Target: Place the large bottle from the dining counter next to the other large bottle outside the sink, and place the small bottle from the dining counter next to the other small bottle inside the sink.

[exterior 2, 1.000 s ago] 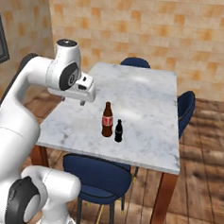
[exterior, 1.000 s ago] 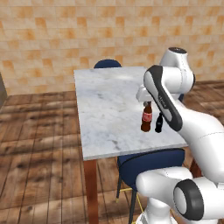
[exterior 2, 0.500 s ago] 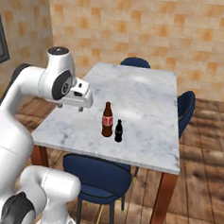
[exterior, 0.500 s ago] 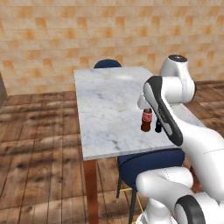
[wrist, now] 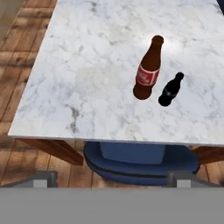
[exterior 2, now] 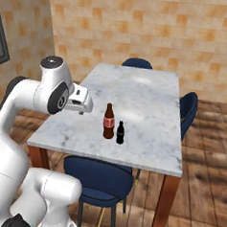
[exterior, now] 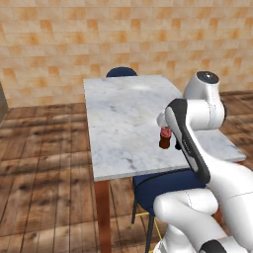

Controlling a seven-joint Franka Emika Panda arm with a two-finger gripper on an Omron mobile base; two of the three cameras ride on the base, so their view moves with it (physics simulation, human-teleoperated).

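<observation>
Left base view: long white-grey marble dining counter (exterior: 123, 123) on reddish wooden legs, centre frame, over a plank floor. Tall brown bottle with a bright red label (exterior: 165, 138) upright near the counter's 4 o'clock corner, half hidden behind the white arm. Blue chair (exterior: 163, 185) tucked under the near edge at 5 o'clock; a 2nd blue chair back (exterior: 121, 72) at the far end, 12 o'clock.

Right base view: same counter (exterior 2: 150, 96) seen from the other side. Brown red-labelled bottle (exterior 2: 108, 122) upright near the front edge, short slim all-black bottle (exterior 2: 120, 132) just beside it at its 4 o'clock, apart, both standing. White gripper (exterior 2: 82, 105) at the bottle's 9 o'clock, near but not touching, raised above the marble; jaw spread hard to read from this side. Blue chairs at 6 o'clock, 12 o'clock and 3 o'clock of the counter.

Hand view: looking down on the marble (wrist: 87, 70). Brown bottle (wrist: 147, 70) right of centre, leaning toward 1 o'clock in the picture; black bottle (wrist: 170, 89) at its 4 o'clock, close, not touching. 2 grey fingertips (wrist: 43, 178) at the bottom corners, spread wide, nothing between them. Blue chair seat (wrist: 140, 162) below the counter edge at 6 o'clock.
</observation>
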